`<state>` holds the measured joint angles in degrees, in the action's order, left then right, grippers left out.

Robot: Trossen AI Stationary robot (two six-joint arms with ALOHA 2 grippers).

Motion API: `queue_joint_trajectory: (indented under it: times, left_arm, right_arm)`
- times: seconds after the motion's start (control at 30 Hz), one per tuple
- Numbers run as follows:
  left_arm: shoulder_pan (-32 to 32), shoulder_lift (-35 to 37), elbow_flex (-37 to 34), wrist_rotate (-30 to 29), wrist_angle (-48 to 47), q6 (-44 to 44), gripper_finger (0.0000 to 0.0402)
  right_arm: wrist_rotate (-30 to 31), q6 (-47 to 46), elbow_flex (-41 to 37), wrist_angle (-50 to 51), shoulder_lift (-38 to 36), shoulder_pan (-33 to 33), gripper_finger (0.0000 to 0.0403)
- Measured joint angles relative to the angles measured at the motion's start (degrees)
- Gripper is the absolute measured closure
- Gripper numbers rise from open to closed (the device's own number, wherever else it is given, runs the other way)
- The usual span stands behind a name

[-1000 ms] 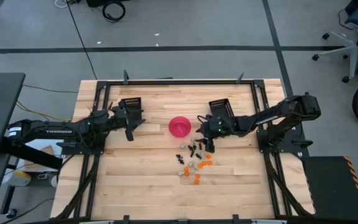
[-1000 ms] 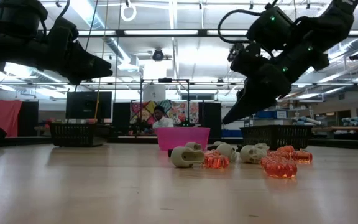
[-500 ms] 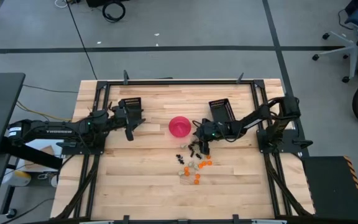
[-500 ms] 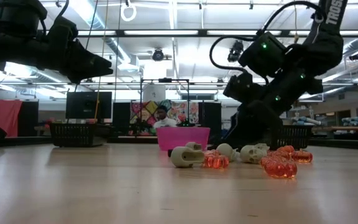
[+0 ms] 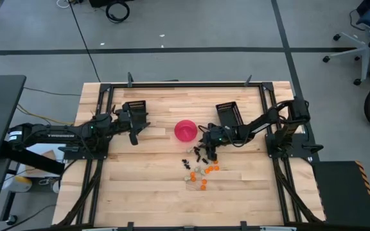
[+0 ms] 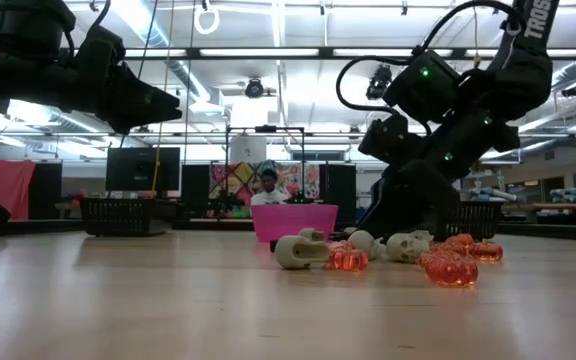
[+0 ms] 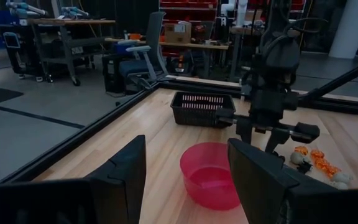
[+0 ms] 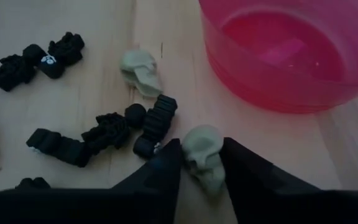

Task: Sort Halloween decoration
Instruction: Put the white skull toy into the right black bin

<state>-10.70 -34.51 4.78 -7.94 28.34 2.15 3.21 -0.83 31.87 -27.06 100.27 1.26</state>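
- Right hand [image 8: 201, 163]: lowered to the desk [image 5: 153, 186] just near of the pink bowl [image 5: 185, 130], its two dark fingers [image 8: 160, 171] pinching a whitish-grey skull trinket [image 8: 204, 158] between their tips.
- Left hand [image 7: 188, 180]: held above the desk on the left side, well apart from the trinkets, fingers spread with nothing between them; it faces the pink bowl.
- Halloween decoration [image 5: 201, 170]: a loose cluster of tiny pieces on the desk, near and slightly right of the bowl. Black pieces [image 8: 104, 134] lie just beside the pinched skull; a second whitish-grey skull [image 8: 140, 71] rests a little farther off, apart from the bowl wall.
- Orange pieces [image 6: 453, 268] and further pale skulls [image 6: 298, 250] form the near part of the cluster in the low view.
- Black trays: one [image 5: 135, 107] at the far left, one [image 5: 228, 111] at the far right, both behind the arms.
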Motion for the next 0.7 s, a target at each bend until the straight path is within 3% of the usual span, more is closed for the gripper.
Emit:
queue_joint_trajectory:
  times: [0.13,0.33,0.7]
  left_arm:
    - [0.0,0.0,0.0,0.0,0.2,0.0,0.0207]
    - [0.0,0.0,0.0,0.0,0.2,0.0,0.0207]
    - [0.0,0.0,0.0,0.0,0.2,-0.3,0.0207]
  right_arm:
    - [0.8,0.7,-0.2,2.6,-2.4,0.0,0.0304]
    - [6.6,0.7,-0.2,7.3,-7.3,0.0,0.0306]
    - [30.2,-0.4,-0.2,19.0,-19.1,0.1,0.0306]
